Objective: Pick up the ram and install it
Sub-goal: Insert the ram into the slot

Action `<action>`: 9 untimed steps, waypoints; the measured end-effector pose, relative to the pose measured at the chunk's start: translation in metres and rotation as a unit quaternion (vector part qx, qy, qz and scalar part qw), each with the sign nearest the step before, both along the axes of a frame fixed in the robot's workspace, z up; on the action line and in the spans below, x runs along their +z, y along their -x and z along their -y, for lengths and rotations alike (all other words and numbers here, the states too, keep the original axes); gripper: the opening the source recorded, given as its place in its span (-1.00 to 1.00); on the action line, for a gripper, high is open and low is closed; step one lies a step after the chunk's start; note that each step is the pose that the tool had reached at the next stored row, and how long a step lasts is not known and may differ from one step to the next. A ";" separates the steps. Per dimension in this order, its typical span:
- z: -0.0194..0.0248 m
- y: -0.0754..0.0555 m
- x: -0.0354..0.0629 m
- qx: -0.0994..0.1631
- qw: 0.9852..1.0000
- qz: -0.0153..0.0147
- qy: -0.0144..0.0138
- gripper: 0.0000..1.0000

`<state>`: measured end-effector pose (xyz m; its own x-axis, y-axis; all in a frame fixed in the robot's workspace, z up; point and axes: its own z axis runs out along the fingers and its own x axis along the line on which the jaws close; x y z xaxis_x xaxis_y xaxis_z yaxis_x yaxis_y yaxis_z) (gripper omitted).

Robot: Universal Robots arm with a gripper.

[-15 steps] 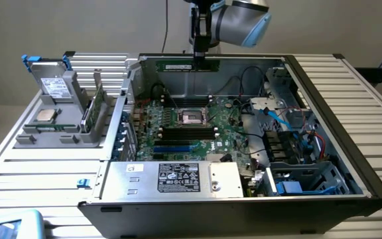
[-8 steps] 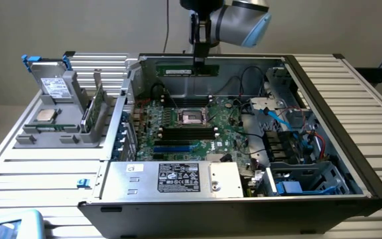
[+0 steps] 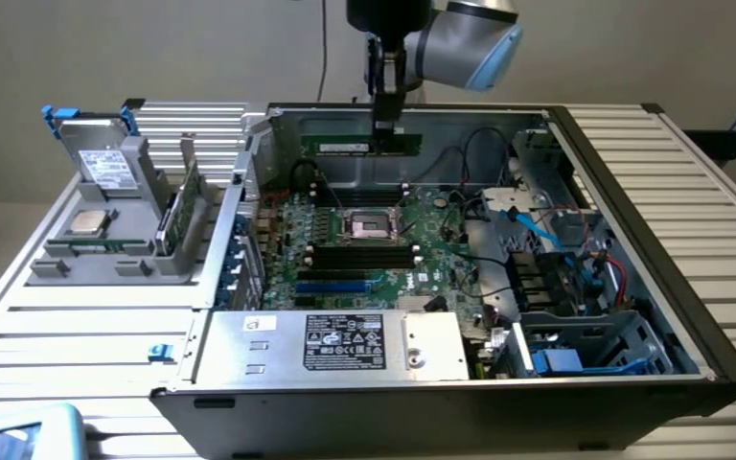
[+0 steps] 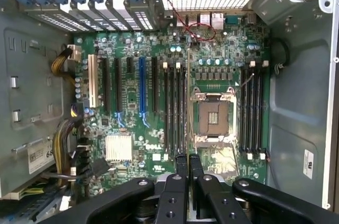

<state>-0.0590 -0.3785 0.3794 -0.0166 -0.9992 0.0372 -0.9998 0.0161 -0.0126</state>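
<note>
**Ram held above the board, lying parallel to the slots**

In the exterior view the gripper (image 3: 387,129) hangs over the far part of the open dark-grey computer case (image 3: 675,278), which sits on the pale slatted desk (image 3: 87,335). The thin, narrow green ram stick (image 3: 356,147) sits right under the gripper's tips and well clear of the green motherboard (image 3: 342,278). It looks clamped rather than resting on anything. The wrist view agrees with this: the two black fingers (image 4: 181,168) are drawn close together with only a thin gap between them, so I judge the gripper closed on the ram.

What matters here is alignment. The ram's long axis runs from the exterior view's left to its right, the same way as the long black memory slots (image 3: 361,254). These slots lie in two banks, one on either side of the square silver processor socket (image 3: 371,225). In the wrist view the gap between the fingers points along the slot bank (image 4: 175,107) beside the socket (image 4: 213,118). The ram therefore seems already turned to match the slots, which lie below it and empty. How high it is above them cannot be told.
</note>
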 end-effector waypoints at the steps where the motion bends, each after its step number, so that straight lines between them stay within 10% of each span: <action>1: 0.0000 0.000 -0.0016 0.000 1.000 0.000 0.000 -0.73; 9: 0.0001 -0.001 -0.0133 0.000 1.000 0.000 0.001 -0.73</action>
